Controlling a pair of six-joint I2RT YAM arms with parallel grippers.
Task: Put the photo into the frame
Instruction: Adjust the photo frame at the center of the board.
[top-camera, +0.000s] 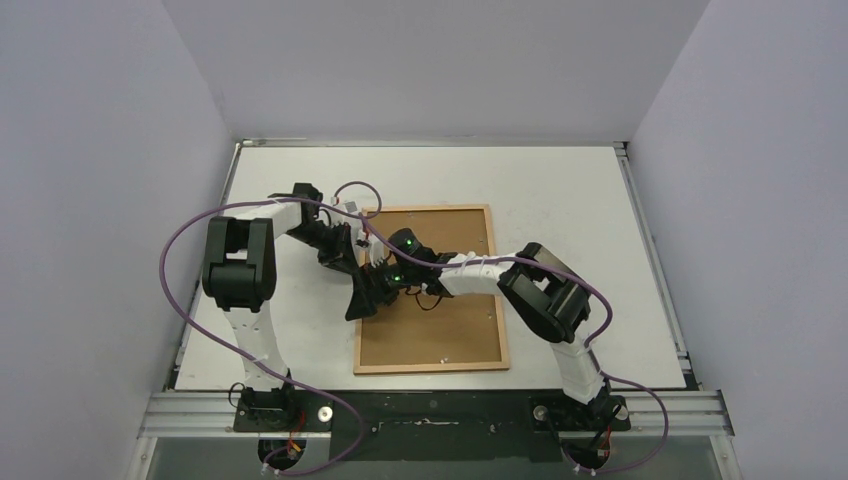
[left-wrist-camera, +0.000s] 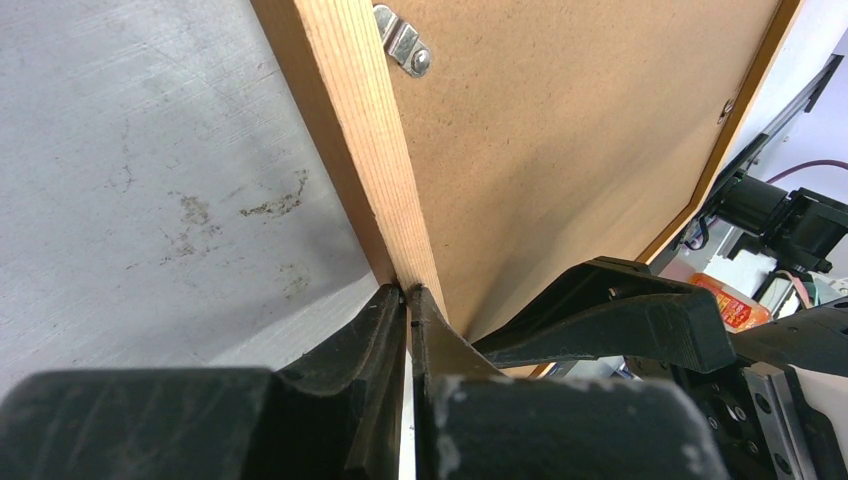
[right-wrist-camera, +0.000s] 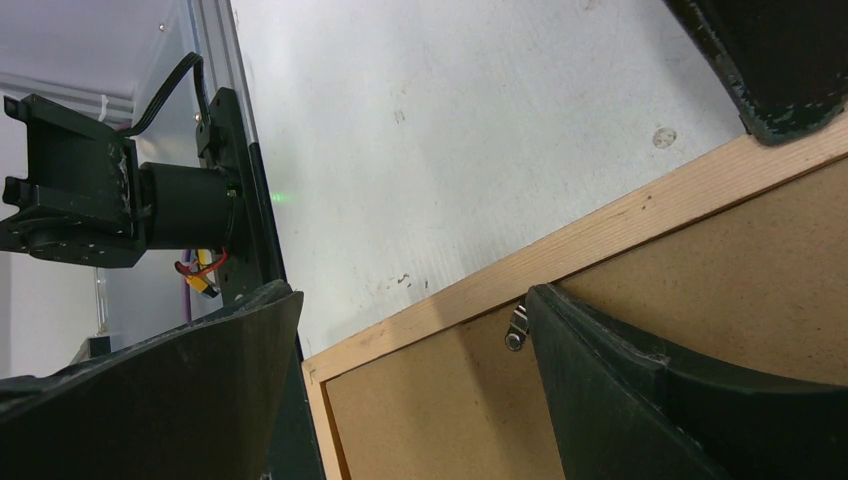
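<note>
Your frame (top-camera: 430, 367), thin wooden rails around rough brown fibreboard backing (top-camera: 450, 330), lies flat and back up, mid-surface (top-camera: 590, 220) toward the near edge. Your left hand (left-wrist-camera: 408, 295) is closed, its black tips pressed together against the frame's left rail. Your right hand (right-wrist-camera: 412, 300) gapes wide, straddling that rail beside a small metal clip (right-wrist-camera: 517, 328).

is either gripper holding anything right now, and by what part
Nothing visibly held: left gripper is shut, tips at the frame's wooden rail; right gripper is open over that rail.
</note>
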